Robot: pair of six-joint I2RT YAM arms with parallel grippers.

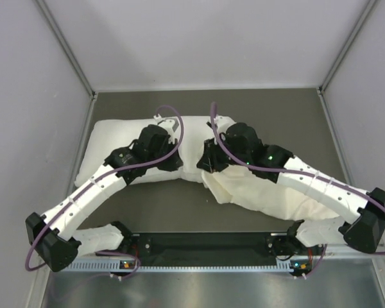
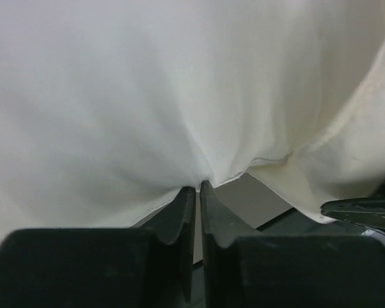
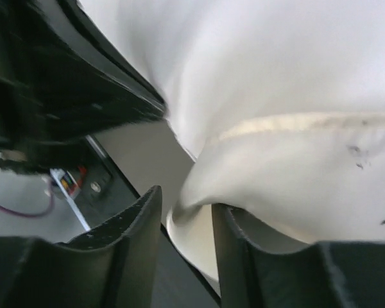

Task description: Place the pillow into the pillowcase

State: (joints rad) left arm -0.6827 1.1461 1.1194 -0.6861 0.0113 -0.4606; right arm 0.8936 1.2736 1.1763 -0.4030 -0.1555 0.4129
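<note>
Pillow [image 1: 115, 141] is lying across the far left of the worktop [image 1: 276, 115], its near right end already partly inside the case, and the cream pillowcase [image 1: 263, 192] is sprawling from its near right corner toward the right arm's base. So this is looking like the early bit: getting hold of both pieces where they meet. Left gripper [image 2: 197, 187] is pinching hard, jaws together on a pucker of white cloth at the pillow's near edge. Right gripper [image 3: 186, 208] is sitting with jaws apart, and a fold of pillowcase by the hem [image 3: 295, 122] is resting between them without getting squeezed. I'm guessing the next move is calling for it to grab a single layer of that hem, then lift so the mouth gapes for the rest of the pillow.
</note>
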